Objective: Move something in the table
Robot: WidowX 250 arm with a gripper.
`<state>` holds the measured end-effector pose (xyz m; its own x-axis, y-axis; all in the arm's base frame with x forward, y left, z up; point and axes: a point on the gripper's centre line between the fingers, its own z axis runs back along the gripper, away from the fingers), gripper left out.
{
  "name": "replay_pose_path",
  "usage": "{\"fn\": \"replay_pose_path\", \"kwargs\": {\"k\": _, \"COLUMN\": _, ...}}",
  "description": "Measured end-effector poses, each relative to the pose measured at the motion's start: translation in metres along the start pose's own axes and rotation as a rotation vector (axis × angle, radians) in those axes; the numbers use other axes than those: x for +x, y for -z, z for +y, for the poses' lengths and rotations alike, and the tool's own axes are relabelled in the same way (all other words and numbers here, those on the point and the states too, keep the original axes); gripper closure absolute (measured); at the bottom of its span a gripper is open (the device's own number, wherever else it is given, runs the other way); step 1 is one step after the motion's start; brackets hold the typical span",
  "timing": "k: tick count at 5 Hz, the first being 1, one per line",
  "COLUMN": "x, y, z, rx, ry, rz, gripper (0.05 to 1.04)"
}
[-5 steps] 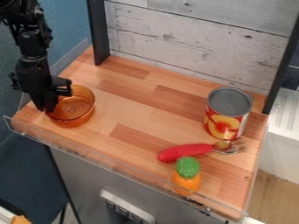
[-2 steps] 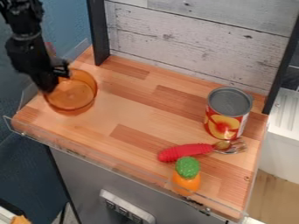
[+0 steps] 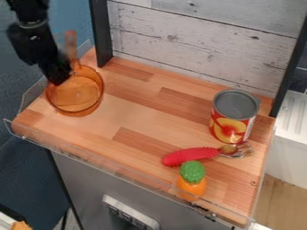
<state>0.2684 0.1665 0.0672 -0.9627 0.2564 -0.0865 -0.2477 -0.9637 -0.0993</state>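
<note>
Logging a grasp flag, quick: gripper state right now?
Gripper: at the far-left rim of the clear amber pot; open or closed can't be told, so hold unconfirmed.

Wood-strip table [image 3: 141,119], w/ clear rail [image 3: 108,165] along front edge. An upright can [image 3: 235,110], gray top & red-yellow label, stood nr. R edge, toward back R corner. Betw. can & front edge lay a utensil [image 3: 190,156], red handle to L, metal head to R. Orange toy w/ green top [image 3: 192,179] lay just beside it, nr. front edge.
</note>
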Motion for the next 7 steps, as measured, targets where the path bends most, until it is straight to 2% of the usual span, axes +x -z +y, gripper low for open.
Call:
{"fn": "replay_pose_path", "kwargs": {"k": 1, "x": 0.0, "y": -0.009, "z": 0.006, "rx": -0.037, "ry": 0.208, "rz": 0.026, "gripper": 1.009}}
{"fn": "replay_pose_path", "kwargs": {"k": 2, "x": -0.009, "y": -0.009, "z": 0.017, "rx": -0.042, "ry": 0.412, "rz": 0.02, "gripper": 1.009}}
{"fn": "replay_pose_path", "kwargs": {"k": 3, "x": -0.026, "y": -0.012, "z": 0.013, "rx": -0.057, "ry": 0.561, "rz": 0.019, "gripper": 1.009}}
{"fn": "replay_pose_path", "kwargs": {"k": 5, "x": -0.064, "y": 0.008, "z": 0.03, "rx": -0.066, "ry": 0.986, "rz": 0.011, "gripper": 1.009}}
{"fn": "replay_pose_path", "kwargs": {"k": 6, "x": -0.08, "y": 0.013, "z": 0.043, "rx": -0.096, "ry": 1.189, "rz": 0.036, "gripper": 1.009}}
{"fn": "replay_pose_path", "kwargs": {"k": 7, "x": -0.092, "y": 0.015, "z": 0.053, "rx": -0.115, "ry": 1.292, "rz": 0.067, "gripper": 1.009}}
